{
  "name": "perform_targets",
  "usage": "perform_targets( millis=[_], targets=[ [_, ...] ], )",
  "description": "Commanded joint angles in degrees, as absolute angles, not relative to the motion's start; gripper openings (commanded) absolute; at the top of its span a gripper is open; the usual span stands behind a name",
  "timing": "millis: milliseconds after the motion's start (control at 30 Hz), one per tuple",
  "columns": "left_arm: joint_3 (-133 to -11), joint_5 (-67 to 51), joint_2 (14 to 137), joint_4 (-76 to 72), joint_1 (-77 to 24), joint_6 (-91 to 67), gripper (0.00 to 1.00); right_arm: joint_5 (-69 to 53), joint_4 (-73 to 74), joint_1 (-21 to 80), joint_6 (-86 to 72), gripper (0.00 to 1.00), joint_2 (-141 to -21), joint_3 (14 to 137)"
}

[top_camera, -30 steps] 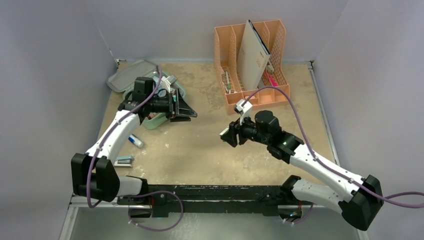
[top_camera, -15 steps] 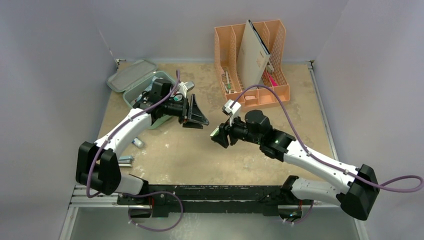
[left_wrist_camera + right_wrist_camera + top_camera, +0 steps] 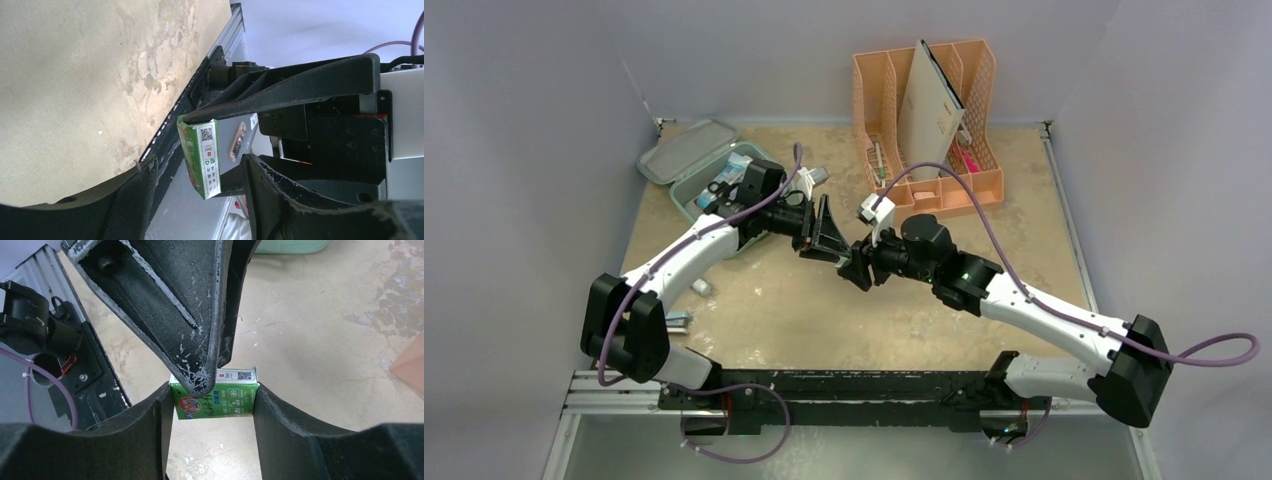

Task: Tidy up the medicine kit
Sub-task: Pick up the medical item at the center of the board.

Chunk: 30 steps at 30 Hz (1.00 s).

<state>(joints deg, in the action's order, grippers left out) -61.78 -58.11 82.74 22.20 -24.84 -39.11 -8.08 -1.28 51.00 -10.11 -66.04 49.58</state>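
Note:
A small green medicine box point(image 3: 220, 402) hangs above the middle of the table, with my right gripper point(image 3: 214, 390) shut on its two ends. My left gripper point(image 3: 198, 162) faces it from the left. Its jaws stand open on either side of the box point(image 3: 200, 157), with a gap on each side. In the top view the left gripper point(image 3: 832, 245) and the right gripper point(image 3: 856, 268) meet tip to tip. The mint-green medicine kit point(image 3: 692, 192) lies at the back left with its lid point(image 3: 674, 152) swung open and several items inside.
A peach file organizer point(image 3: 929, 120) with a booklet stands at the back right. A small tube point(image 3: 696, 287) and a flat packet point(image 3: 674, 320) lie on the table near the left arm. Grey walls close in both sides.
My left arm has swung right, away from the kit, to the centre. My right arm has carried the green box leftward to meet it. The left jaws have narrowed a little.

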Motion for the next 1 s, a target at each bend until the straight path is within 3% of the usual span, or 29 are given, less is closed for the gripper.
perform_targets(
  millis=[0, 400, 967],
  targets=[
    [-64.9, -56.5, 83.3, 24.0, -25.9, -35.4, 0.59, -6.1, -4.4, 51.4, -11.1, 0.44, -66.3, 52.1],
    [-68.1, -55.1, 87.4, 29.5, -27.7, -30.7, 0.48, -6.1, -5.5, 51.6, -11.8, 0.43, -69.4, 52.9],
    [-71.0, -52.6, 90.1, 35.9, -27.8, -26.2, 0.23, -4.2, -4.7, 51.5, -12.2, 0.47, -72.1, 52.9]
  ],
)
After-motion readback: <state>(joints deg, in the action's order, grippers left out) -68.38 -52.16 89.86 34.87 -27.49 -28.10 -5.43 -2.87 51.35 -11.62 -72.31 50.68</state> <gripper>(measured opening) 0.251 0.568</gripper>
